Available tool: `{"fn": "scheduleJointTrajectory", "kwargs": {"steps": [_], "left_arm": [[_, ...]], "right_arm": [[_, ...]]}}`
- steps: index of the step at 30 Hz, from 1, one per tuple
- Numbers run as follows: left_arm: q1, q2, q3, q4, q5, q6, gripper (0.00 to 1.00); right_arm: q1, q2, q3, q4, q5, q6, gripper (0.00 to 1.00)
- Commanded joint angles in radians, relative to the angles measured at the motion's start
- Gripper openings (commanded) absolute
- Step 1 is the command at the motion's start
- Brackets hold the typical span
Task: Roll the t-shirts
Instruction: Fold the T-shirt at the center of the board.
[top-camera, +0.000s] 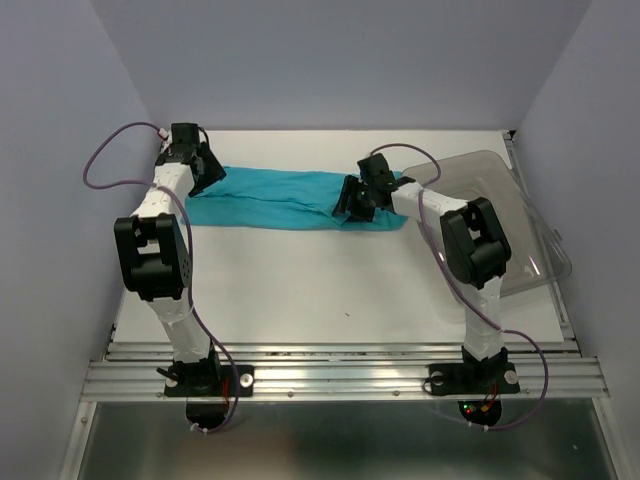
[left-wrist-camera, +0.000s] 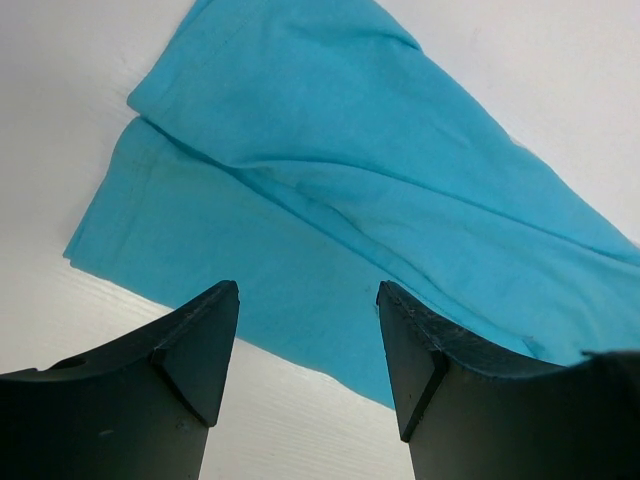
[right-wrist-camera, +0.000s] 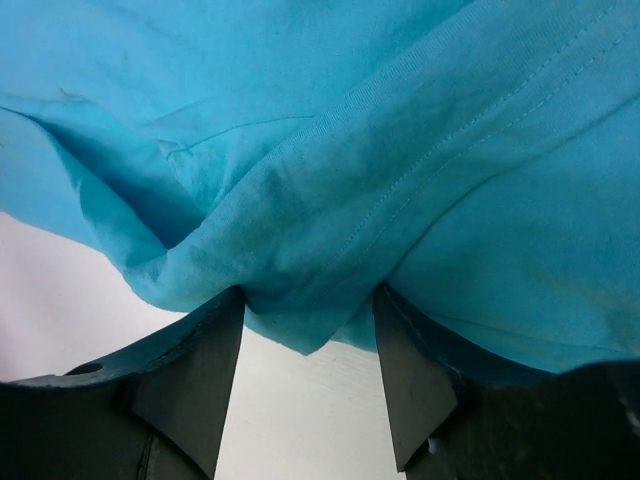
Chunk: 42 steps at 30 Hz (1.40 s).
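Observation:
The teal t-shirt (top-camera: 280, 200) lies folded into a long strip across the far part of the white table. My left gripper (top-camera: 205, 180) hovers at the strip's left end. In the left wrist view that gripper (left-wrist-camera: 308, 292) is open, with the t-shirt (left-wrist-camera: 330, 170) and its near edge showing between the fingers, which hold nothing. My right gripper (top-camera: 350, 210) is at the strip's right end. In the right wrist view it (right-wrist-camera: 308, 295) stands open, and a bunched fold of the t-shirt (right-wrist-camera: 330, 170) drapes over and between its fingertips (right-wrist-camera: 225, 330), not pinched.
A clear grey-tinted plastic bin (top-camera: 530, 215) sits tilted at the right side of the table, just behind my right arm. White table surface (top-camera: 330, 290) stretches between the shirt and the arm bases. Walls close in on both sides and at the back.

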Motion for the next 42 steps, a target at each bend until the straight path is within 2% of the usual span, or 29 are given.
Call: {"fn": "scheduleJointTrajectory", "kwargs": {"steps": [1,5,8,9,13,17,26,31,34,36,37,38,39,41,42], "left_arm": [[0.004,-0.042,-0.023,0.008,0.004,0.004,0.68],[0.004,-0.045,-0.030,0.007,0.001,0.008,0.68],[0.004,-0.045,-0.030,0.003,-0.002,0.011,0.68],[0.004,-0.045,-0.032,0.003,-0.004,0.011,0.68],[0.004,-0.045,-0.030,-0.001,-0.004,0.014,0.68],[0.004,-0.039,-0.027,-0.004,0.003,0.017,0.68],[0.004,-0.032,-0.026,-0.010,0.001,0.022,0.68],[0.002,-0.030,-0.024,-0.012,0.006,0.024,0.68],[0.001,-0.025,-0.024,-0.010,0.013,0.024,0.68],[-0.001,-0.019,-0.023,-0.013,0.021,0.025,0.69],[-0.004,-0.015,-0.024,-0.016,0.023,0.024,0.68],[-0.009,-0.013,-0.026,-0.016,0.023,0.025,0.69],[-0.009,-0.012,-0.027,-0.016,0.024,0.024,0.68],[-0.016,-0.009,-0.033,-0.016,0.026,0.024,0.68],[-0.021,-0.007,-0.035,-0.018,0.026,0.024,0.69]], "right_arm": [[-0.005,0.013,0.032,0.078,0.004,0.021,0.58],[-0.005,0.027,0.058,0.080,0.013,0.019,0.49],[-0.005,0.044,0.075,0.080,0.010,0.024,0.35],[-0.005,0.047,0.078,0.080,0.011,0.027,0.28],[-0.005,0.047,0.087,0.085,0.027,0.027,0.13],[-0.005,0.047,0.113,0.095,0.044,0.019,0.11],[-0.005,0.085,0.192,0.095,0.077,0.014,0.14],[-0.005,0.124,0.248,0.097,0.073,0.018,0.03],[-0.005,0.159,0.294,0.127,0.080,0.007,0.02],[-0.005,0.191,0.328,0.163,0.087,0.004,0.02],[-0.005,0.208,0.377,0.166,0.091,0.001,0.05],[-0.005,0.243,0.403,0.169,0.091,-0.005,0.13],[-0.005,0.260,0.431,0.169,0.091,-0.007,0.13],[-0.005,0.288,0.478,0.169,0.084,-0.012,0.32],[-0.005,0.308,0.518,0.169,0.079,-0.018,0.55]]}}
